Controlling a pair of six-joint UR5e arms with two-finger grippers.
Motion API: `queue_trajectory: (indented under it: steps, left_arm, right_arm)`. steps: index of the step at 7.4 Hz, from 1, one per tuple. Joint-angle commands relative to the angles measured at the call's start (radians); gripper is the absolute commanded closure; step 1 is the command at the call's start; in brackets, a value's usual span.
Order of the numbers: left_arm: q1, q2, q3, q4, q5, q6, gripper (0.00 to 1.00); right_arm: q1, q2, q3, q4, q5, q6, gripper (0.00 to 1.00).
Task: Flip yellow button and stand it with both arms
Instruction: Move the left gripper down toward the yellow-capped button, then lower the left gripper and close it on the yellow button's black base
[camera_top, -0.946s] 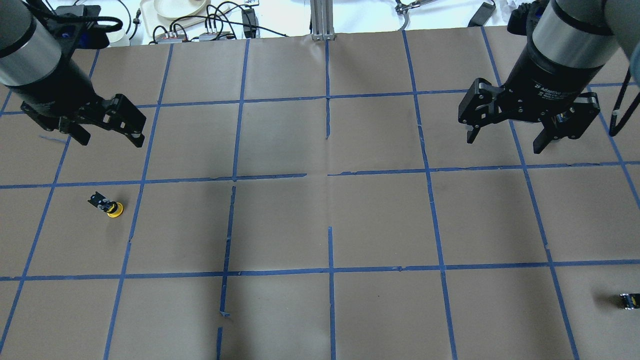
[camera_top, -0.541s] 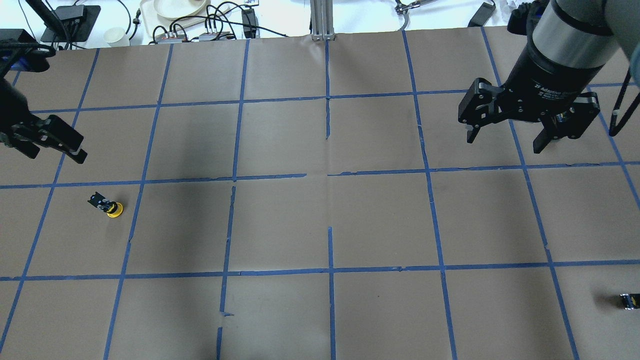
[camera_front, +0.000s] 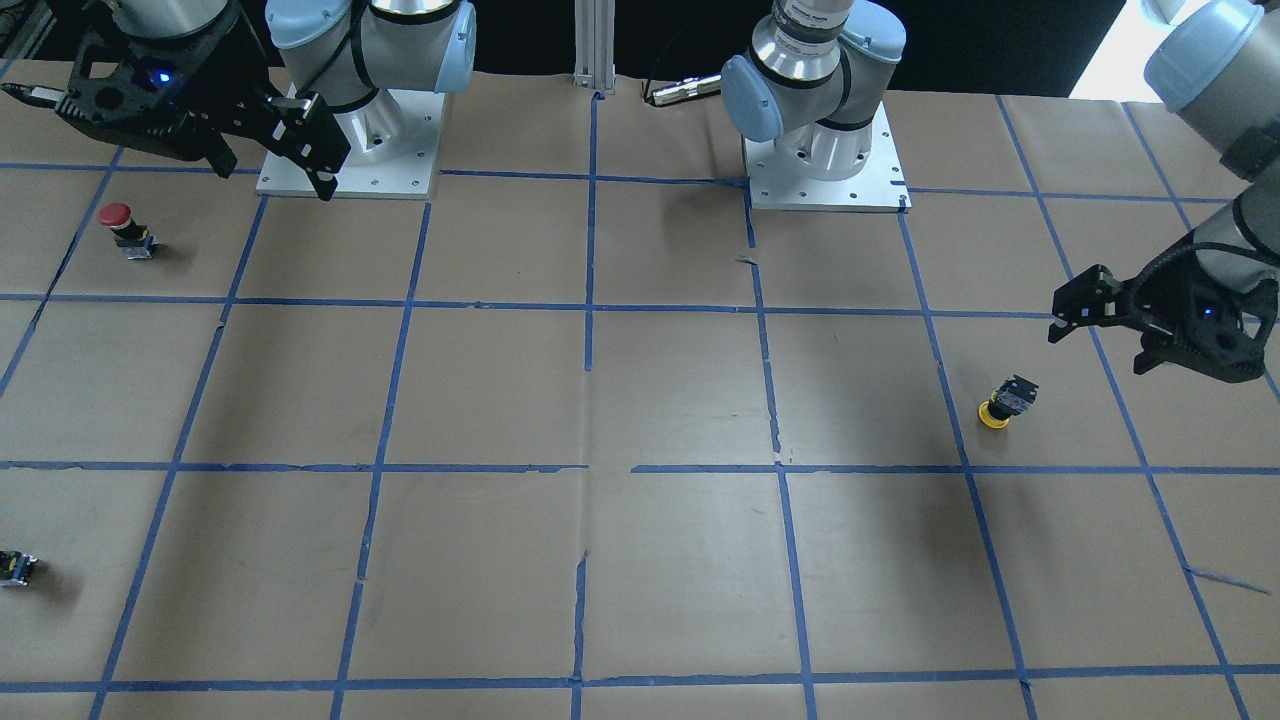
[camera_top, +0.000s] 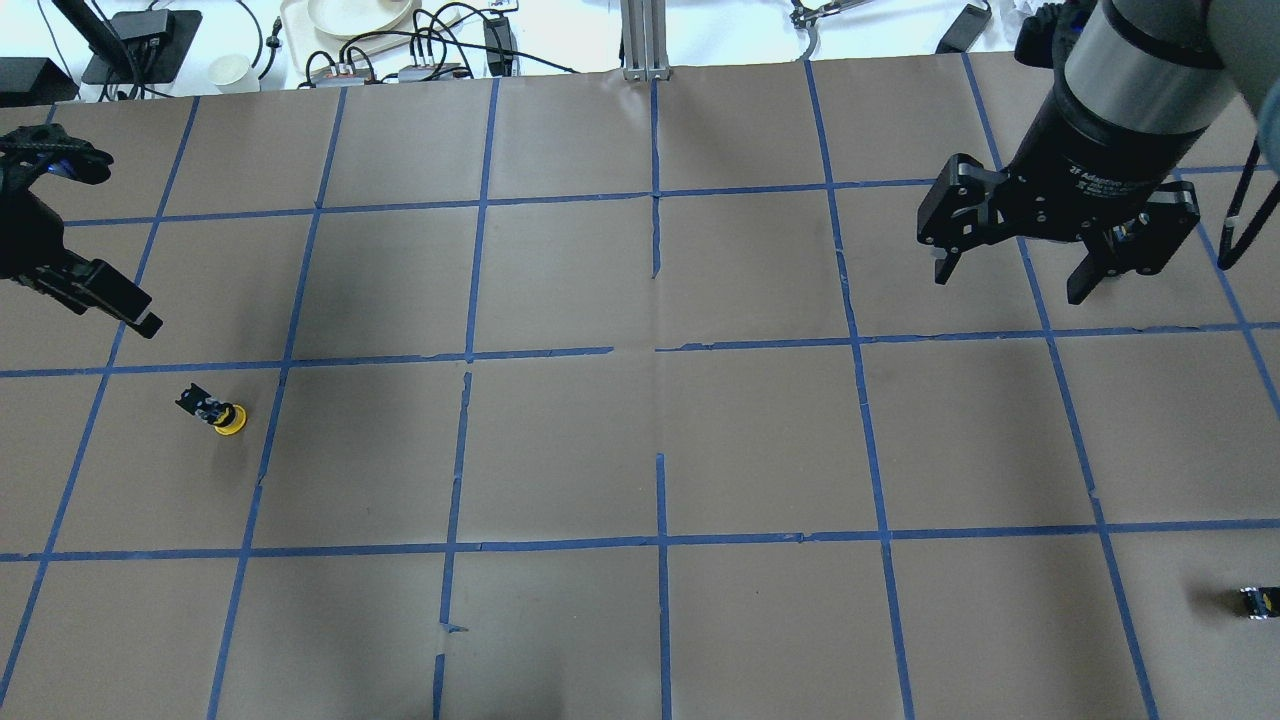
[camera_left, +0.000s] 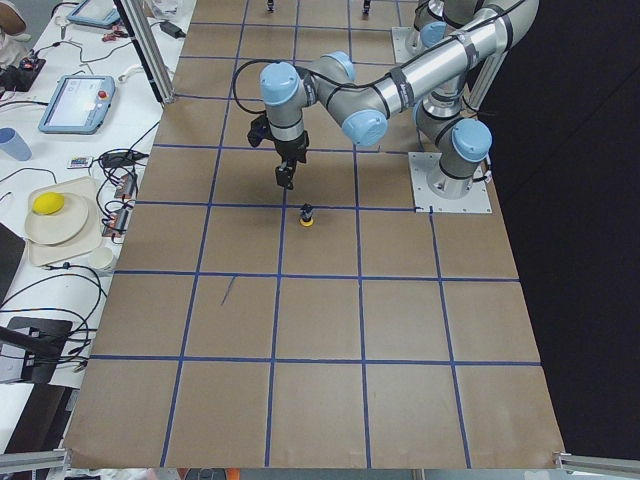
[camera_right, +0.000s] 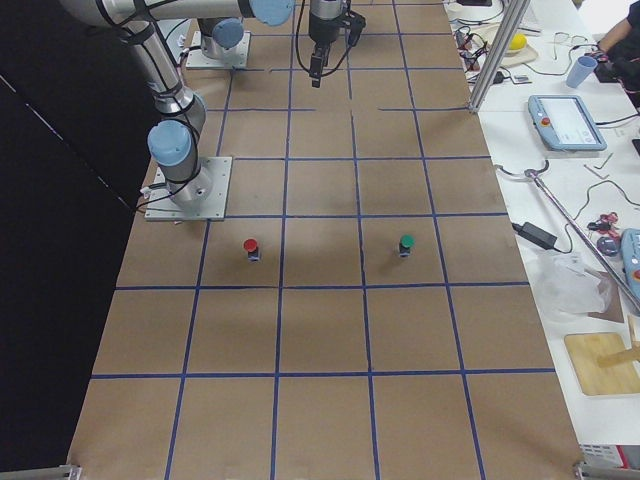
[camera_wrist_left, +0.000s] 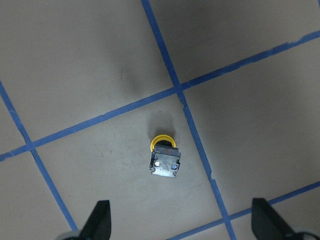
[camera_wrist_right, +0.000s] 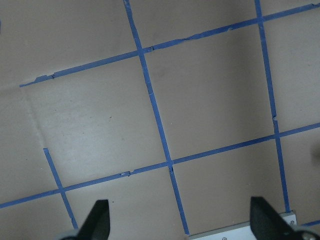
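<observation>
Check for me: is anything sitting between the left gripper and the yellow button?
Nothing visible is in the way. The left gripper, jaws open, hangs above and to one side of the yellow button, with only bare brown paper between them. The red button is far off, on the robot's right.

The left arm (camera_front: 840, 50) and right arm (camera_front: 400, 40) are silver-grey tubes with light blue joint caps (camera_front: 745, 100), each on a white square base plate (camera_front: 870, 190) with screws. The left gripper (camera_wrist_left: 182, 222) and right gripper (camera_top: 1010, 285) are black, each with a blue light (camera_front: 1210, 312); white lettering (camera_top: 1100, 182) marks the right wrist.
</observation>
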Motion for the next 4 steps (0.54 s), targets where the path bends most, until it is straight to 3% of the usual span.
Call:
queue_trajectory:
  steps: [1,2,3,4]
  left_arm:
    - [-0.001,-0.029,-0.04,0.073,0.004,0.055,0.01]
    - [0.005,-0.014,-0.127,0.141,0.004,0.06,0.01]
    - [0.005,-0.006,-0.208,0.288,0.004,0.068,0.01]
    - [0.01,-0.003,-0.27,0.311,0.004,0.068,0.01]
  right_arm:
    - [-0.002,0.008,0.002,-0.089,0.0,-0.007,0.0]
    - [-0.003,0.01,0.011,-0.096,0.005,-0.004,0.0]
    - [-0.003,0.004,0.043,-0.081,0.002,-0.003,0.0]
    - [-0.003,-0.006,0.066,-0.085,0.002,-0.001,0.0]
